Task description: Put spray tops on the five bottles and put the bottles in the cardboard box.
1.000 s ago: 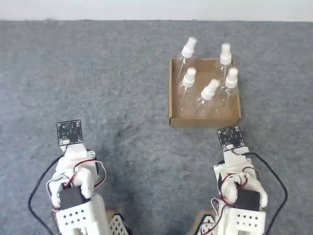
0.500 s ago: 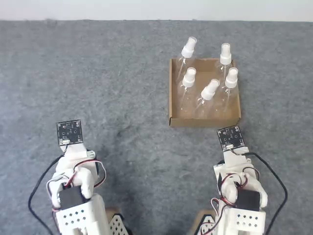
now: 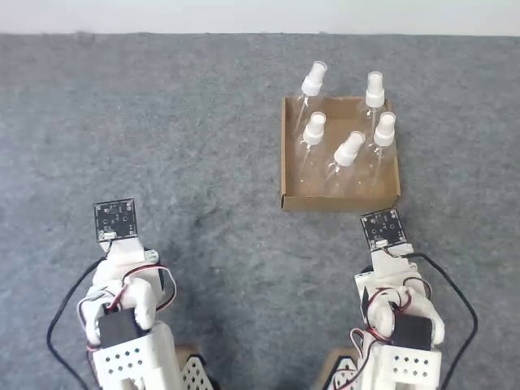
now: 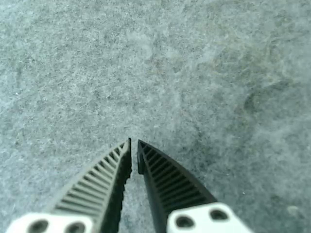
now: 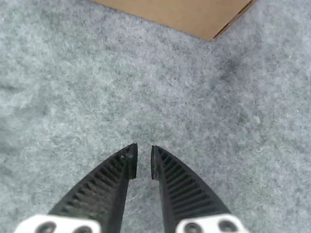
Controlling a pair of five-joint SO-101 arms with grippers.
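- Spreading from side to side as a grey felt mat [image 3: 162,122], ending at a pale strip [image 3: 244,16] along the far edge; leaving broad open felt over the whole left half and down the lane between the two arms.
- Sitting folded back at the near edge on the left as the left arm [image 3: 122,309], pointing away over bare felt, well apart from the box and from the other arm.
- Sitting folded back at the near edge on the right as the right arm [image 3: 398,313], reaching to just short of the box's near right corner, with only a narrow band of felt between.
- Resting right of centre as the cardboard box [image 3: 341,200], open on top and square to the table edges, with free felt on its left, far and right sides; showing one brown corner beyond the fingers in the right wrist view.
- Standing upright inside the box as five clear bottles [image 3: 349,162], packed close together, two at the far wall and three nearer.
- Capping every bottle as white spray tops [image 3: 314,79], rising above the box rim.
- Hanging over bare felt as the left gripper [image 4: 134,143], fingers drawn together with only a thin slit between the tips, gripping nothing.
- Hanging over felt near the box corner as the right gripper [image 5: 144,148], fingers likewise drawn together to a narrow slit, gripping nothing.
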